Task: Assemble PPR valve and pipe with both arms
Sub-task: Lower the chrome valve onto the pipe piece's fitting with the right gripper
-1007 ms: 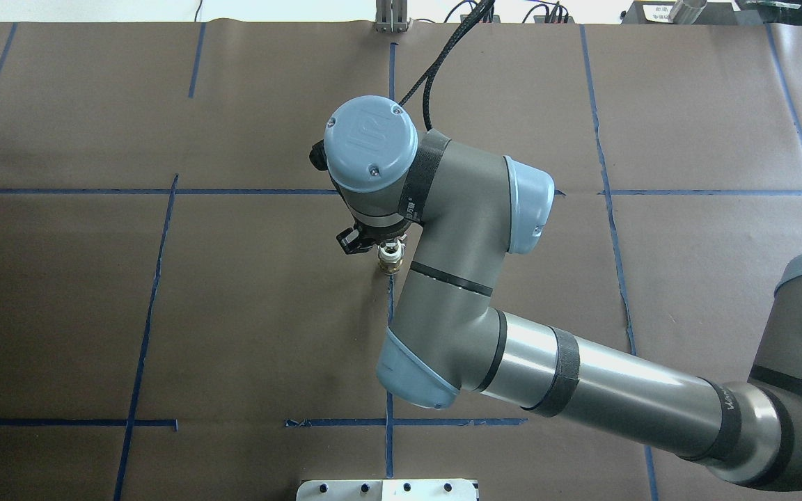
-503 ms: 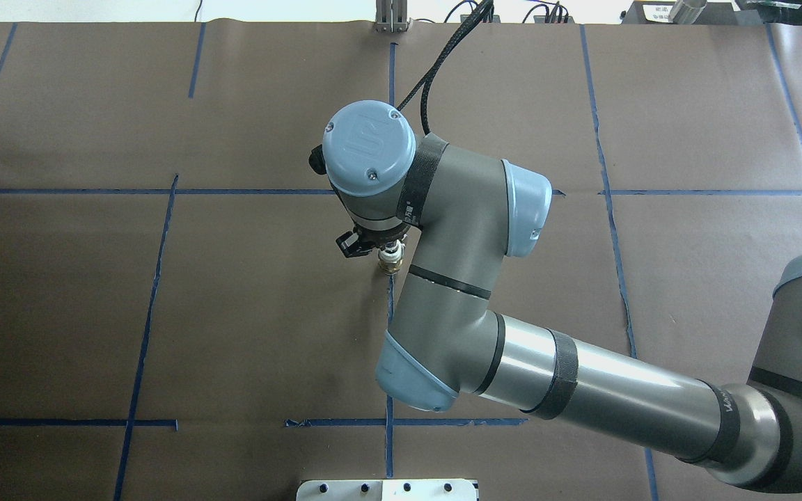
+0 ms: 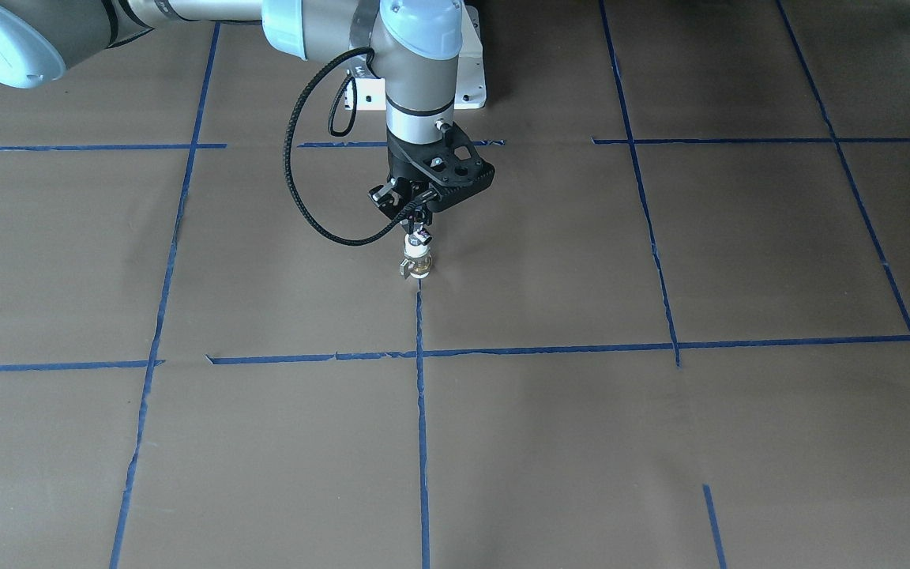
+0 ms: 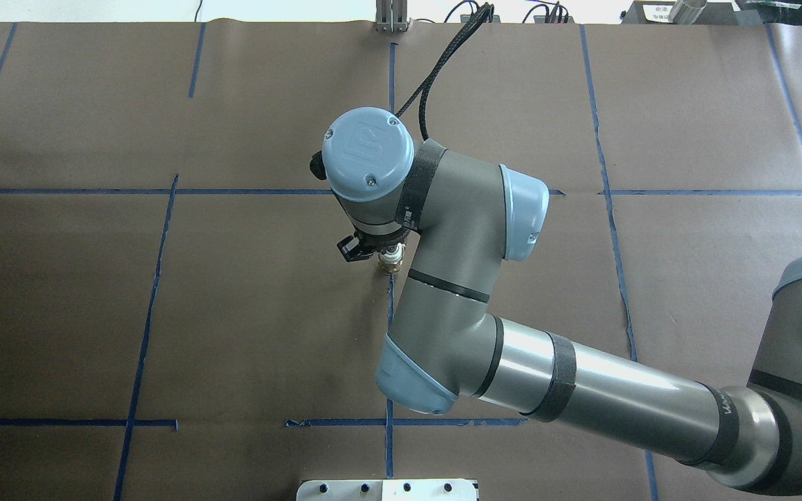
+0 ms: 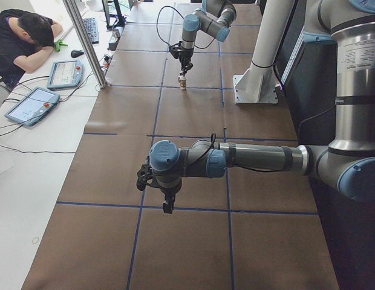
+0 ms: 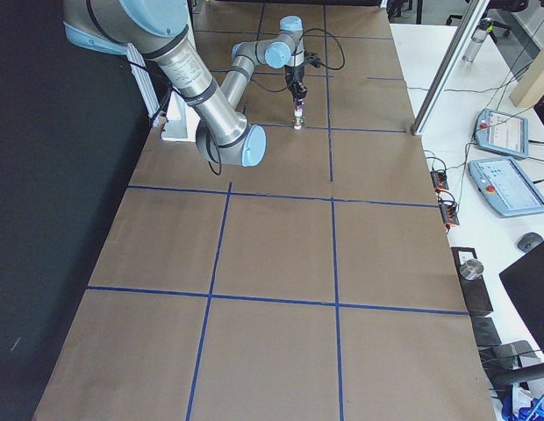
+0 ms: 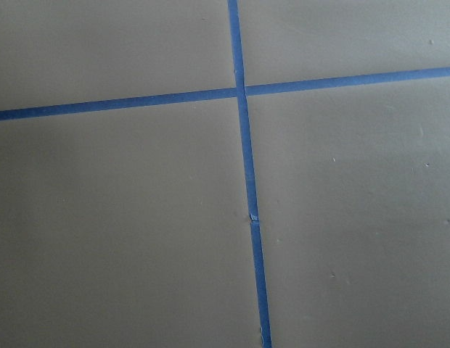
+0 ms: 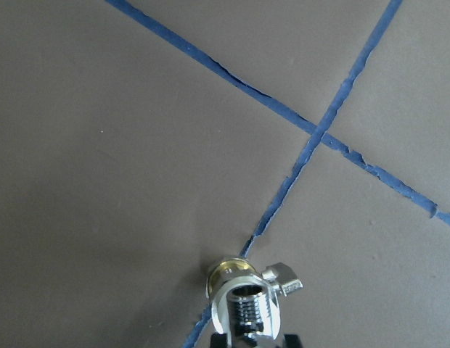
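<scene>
The PPR valve stands upright on the brown table on a blue tape line, and shows in the overhead view. In the right wrist view its brass ring lies under the chrome threaded pipe, which sits on top of it. My right gripper points straight down over it, with black fingertips either side of the pipe, shut on it. My left gripper hangs over bare table far from the valve. It shows only in the exterior left view, so I cannot tell whether it is open or shut.
Blue tape lines cross the brown table cover. The white pedestal base stands behind the valve. An aluminium post stands at the table's far edge. An operator sits at a side desk with tablets.
My right wrist has shifted slightly toward the robot. The valve stays in place.
</scene>
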`<state>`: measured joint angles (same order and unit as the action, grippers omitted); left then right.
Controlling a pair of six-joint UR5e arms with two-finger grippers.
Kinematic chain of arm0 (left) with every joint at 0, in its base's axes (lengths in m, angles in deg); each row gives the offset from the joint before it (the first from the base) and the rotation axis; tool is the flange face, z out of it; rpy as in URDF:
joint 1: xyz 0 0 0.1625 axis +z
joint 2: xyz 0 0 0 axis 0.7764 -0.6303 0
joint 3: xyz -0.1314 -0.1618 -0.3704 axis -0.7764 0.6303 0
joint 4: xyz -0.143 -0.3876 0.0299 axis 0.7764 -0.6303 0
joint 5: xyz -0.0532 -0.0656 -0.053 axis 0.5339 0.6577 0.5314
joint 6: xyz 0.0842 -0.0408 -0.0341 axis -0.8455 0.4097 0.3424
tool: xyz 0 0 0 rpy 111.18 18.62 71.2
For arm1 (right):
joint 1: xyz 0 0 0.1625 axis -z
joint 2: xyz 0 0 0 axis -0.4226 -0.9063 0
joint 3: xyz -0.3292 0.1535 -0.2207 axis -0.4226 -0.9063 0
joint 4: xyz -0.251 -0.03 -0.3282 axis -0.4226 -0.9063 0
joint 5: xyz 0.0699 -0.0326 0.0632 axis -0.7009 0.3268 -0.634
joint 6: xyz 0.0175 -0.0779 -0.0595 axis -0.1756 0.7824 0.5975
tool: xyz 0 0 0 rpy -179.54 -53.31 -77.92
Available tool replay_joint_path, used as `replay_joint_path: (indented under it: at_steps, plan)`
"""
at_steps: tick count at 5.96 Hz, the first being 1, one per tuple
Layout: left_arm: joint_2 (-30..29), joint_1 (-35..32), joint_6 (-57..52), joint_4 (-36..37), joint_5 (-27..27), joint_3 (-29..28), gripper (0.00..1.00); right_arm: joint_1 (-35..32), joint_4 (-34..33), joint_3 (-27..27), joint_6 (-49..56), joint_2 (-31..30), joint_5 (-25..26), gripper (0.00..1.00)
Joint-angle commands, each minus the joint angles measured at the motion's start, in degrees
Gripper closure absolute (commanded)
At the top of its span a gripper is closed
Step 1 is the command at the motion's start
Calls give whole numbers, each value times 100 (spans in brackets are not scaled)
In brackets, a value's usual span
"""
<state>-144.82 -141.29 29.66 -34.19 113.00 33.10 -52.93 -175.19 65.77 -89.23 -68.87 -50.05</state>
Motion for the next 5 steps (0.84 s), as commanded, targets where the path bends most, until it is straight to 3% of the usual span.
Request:
replay_joint_path:
  at_steps: [1, 2, 3, 4, 5]
  plan:
    - [-1, 0, 41, 0, 0, -2, 0, 7, 25, -58, 15, -3, 0, 96]
    - [-10, 0, 41, 0, 0, -11, 0, 7, 42, -84, 59, -3, -8, 83]
    - [-10, 0, 41, 0, 0, -20, 0, 7, 42, -154, 7, 14, 0, 55]
    - [-10, 0, 41, 0, 0, -11, 0, 7, 51, -172, -11, 23, 0, 8]
    - [-10, 0, 41, 0, 0, -11, 0, 7, 51, -181, -3, 41, -8, 1]
